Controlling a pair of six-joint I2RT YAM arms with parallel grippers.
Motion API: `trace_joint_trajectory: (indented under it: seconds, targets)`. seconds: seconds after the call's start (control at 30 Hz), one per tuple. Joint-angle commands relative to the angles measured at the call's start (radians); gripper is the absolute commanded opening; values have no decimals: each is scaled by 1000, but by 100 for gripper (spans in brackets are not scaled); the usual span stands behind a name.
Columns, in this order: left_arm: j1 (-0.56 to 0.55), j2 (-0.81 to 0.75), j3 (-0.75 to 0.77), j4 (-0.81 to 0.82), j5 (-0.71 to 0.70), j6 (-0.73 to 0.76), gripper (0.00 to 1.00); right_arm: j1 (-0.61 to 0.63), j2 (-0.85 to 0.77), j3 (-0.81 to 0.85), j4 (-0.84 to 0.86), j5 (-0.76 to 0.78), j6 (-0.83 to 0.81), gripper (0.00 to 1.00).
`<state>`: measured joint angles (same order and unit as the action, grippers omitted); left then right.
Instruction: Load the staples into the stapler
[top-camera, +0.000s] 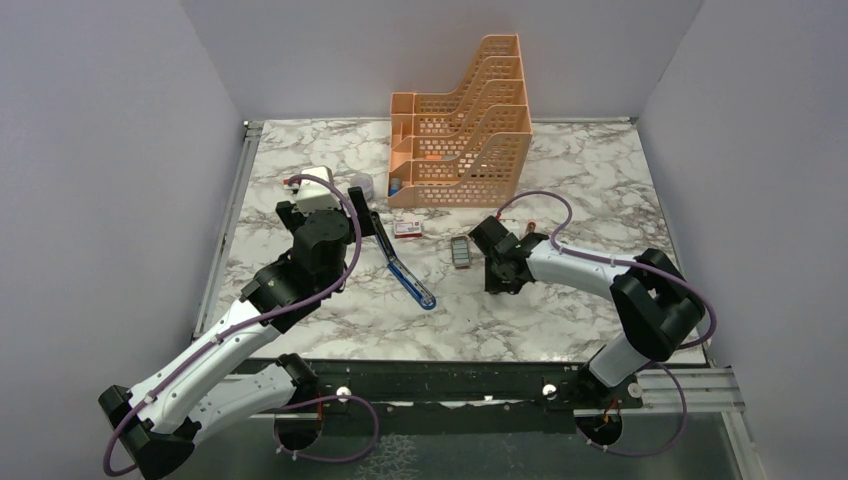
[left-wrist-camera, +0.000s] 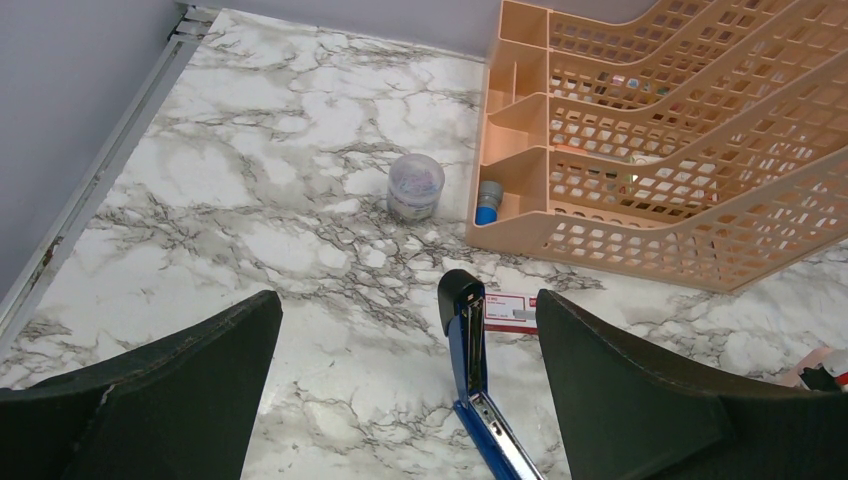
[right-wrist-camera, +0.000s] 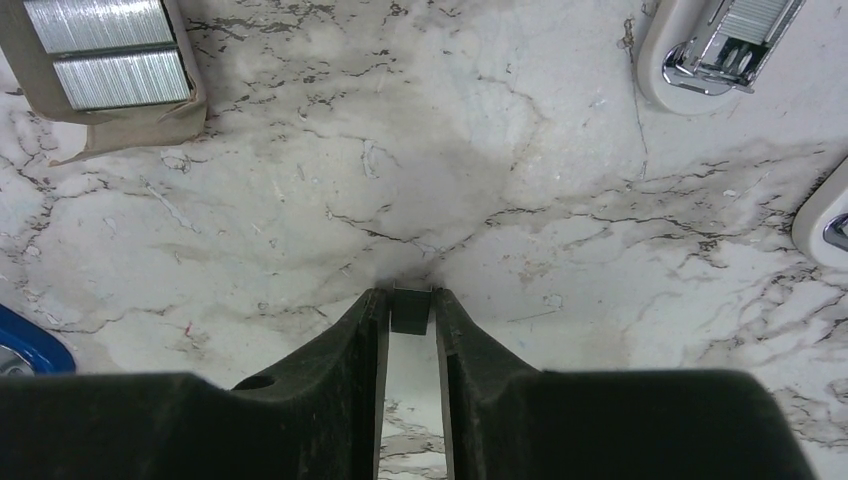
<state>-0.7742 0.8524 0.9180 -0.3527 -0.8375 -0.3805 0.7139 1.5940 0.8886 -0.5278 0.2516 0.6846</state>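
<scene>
Stapler (top-camera: 410, 275) lies mid-worktop, blue with black parts and hinged open. Its long axis runs slantwise: the black end points far-left and the bare metal channel points near-right.

The marble worktop (top-camera: 590, 170) carries a peach mesh file organiser (top-camera: 470, 130) at the far middle. One of its small front cells holds a blue-tipped item too small to name. Left of the organiser stands a small clear lidded jar (left-wrist-camera: 415, 187).

The left claw (left-wrist-camera: 405, 310) hangs spread wide over the stapler's black end, touching nothing. The right claw (right-wrist-camera: 410, 298) is low over the worktop right of the stapler, its tips narrowed onto a short grey strip (right-wrist-camera: 410, 318).

A red-and-white staple box (left-wrist-camera: 510, 312) lies just beside the stapler's black end, on the organiser side. Its print is too small to read. The staples tray (right-wrist-camera: 110, 65) sits apart between the stapler and the right claw, with two silver rows showing.

Beyond the right claw are two white pieces (right-wrist-camera: 700, 50) with chrome insides, both cut off by the edge of the wrist view. No brand shows anywhere.
</scene>
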Motion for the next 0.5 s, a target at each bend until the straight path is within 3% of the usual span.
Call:
trace_joint_trajectory:
  seconds: [0.0,0.17,0.47]
  targets:
    - [0,-4,-2,20,11,3,98,-8,-11,-23,9,20,21,32]
    - [0,-4,-4,20,11,3,98,-10,3,-10,14,20,28,37]
    - [0,-4,-4,20,9,3,98,-11,14,-9,33,28,32,32]
